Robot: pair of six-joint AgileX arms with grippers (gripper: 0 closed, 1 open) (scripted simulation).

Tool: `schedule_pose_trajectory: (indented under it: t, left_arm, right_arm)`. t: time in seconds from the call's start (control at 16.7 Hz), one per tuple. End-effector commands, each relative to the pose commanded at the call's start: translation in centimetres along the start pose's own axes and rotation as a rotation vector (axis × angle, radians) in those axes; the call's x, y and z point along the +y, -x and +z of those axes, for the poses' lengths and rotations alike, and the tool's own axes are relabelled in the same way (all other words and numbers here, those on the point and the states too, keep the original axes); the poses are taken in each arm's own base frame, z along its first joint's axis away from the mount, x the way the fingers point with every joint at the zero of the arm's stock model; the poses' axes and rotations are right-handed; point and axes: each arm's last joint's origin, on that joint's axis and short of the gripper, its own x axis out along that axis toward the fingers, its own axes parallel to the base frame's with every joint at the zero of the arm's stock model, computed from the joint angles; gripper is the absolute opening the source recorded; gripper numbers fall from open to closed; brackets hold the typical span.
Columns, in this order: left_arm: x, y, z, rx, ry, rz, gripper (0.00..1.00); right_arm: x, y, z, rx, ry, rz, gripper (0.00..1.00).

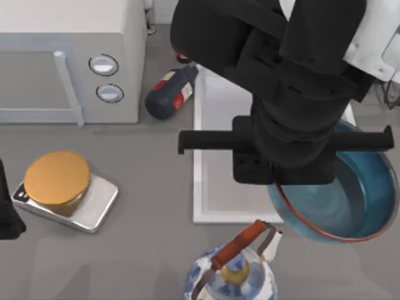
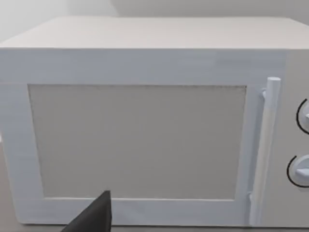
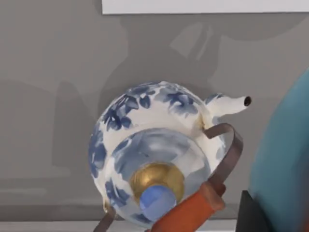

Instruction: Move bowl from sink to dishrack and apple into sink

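The blue bowl (image 1: 350,200) with its thin reddish rim hangs tilted over the right edge of the white sink (image 1: 215,187). My right gripper (image 1: 284,178), under the big black arm, is shut on the bowl's left rim. In the right wrist view the teal bowl (image 3: 285,159) looms at the edge beside a dark finger (image 3: 251,215). My left arm (image 1: 6,215) is parked at the table's far left, with one dark fingertip (image 2: 94,217) in front of the microwave. The apple and the dishrack are hidden or out of view.
A blue-and-white kettle (image 1: 231,272) with an orange handle stands just in front of the sink. A dark bottle (image 1: 170,92) lies at the sink's back left corner. A white microwave (image 1: 69,56) fills the back left, and a scale with an orange disc (image 1: 59,187) sits at the left.
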Motion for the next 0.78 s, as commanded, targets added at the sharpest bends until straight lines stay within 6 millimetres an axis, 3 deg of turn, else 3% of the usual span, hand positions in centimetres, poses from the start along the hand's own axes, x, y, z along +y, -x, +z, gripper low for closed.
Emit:
schedule_pose_trajectory:
  t: [0.42, 0.6, 0.78]
  left_arm:
    - [0.0, 0.0, 0.0, 0.0, 0.0, 0.0, 1.0]
    - [0.0, 0.0, 0.0, 0.0, 0.0, 0.0, 1.0]
    - [0.0, 0.0, 0.0, 0.0, 0.0, 0.0, 1.0]
  right_arm:
    - [-0.6, 0.0, 0.9, 0.0, -0.024, 0.036, 0.0]
    - [-3.1, -0.2, 3.5, -0.021, -0.088, 0.155, 0.0]
    - [-7.7, -0.8, 7.8, -0.124, -0.172, 0.321, 0.0]
